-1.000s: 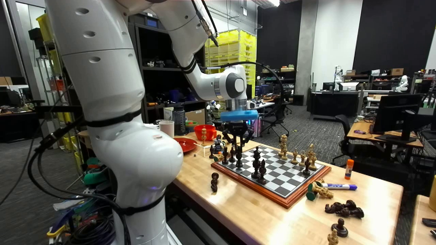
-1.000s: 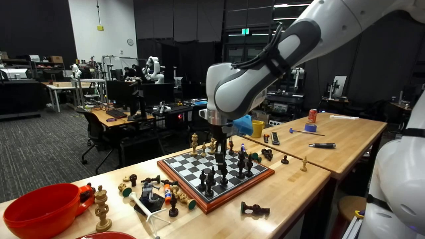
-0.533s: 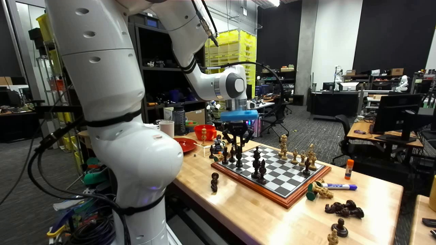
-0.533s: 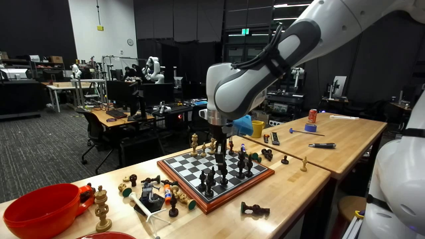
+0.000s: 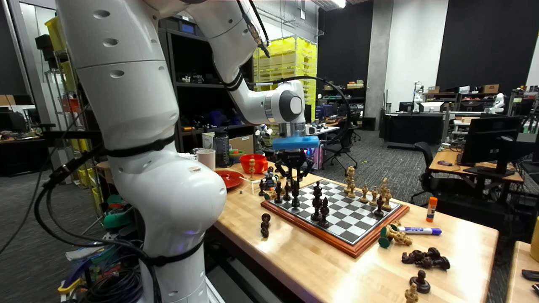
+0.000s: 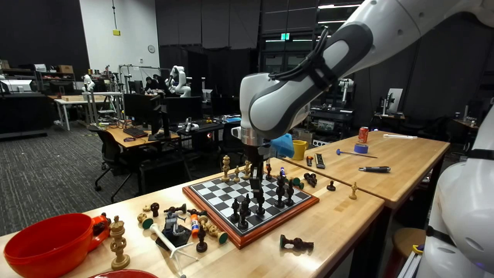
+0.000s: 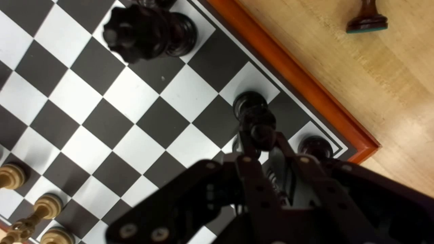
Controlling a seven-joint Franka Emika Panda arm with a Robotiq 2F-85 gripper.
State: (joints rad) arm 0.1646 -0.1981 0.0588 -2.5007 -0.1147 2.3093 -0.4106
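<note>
Wrist view: the gripper (image 7: 264, 144) pinches the head of a dark piece (image 7: 256, 117) that stands upright on the board (image 7: 287, 64). Other dark pieces (image 7: 315, 146) stand near it; across the board, in both exterior views, are pale pieces (image 5: 364, 194). On the table (image 6: 339, 227), well apart, sits a red bowl (image 6: 50, 241).

The dark chess piece (image 7: 256, 118) looks glossy, the tabletop (image 6: 339, 220) smooth wood.

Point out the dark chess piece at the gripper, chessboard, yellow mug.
Dark chess piece (image 7: 257, 118): wrist view, mid-body.
Chessboard (image 6: 279, 220): in an exterior view, wooden rim.
Yellow mug (image 6: 298, 150): in an exterior view, outer wall.
</note>
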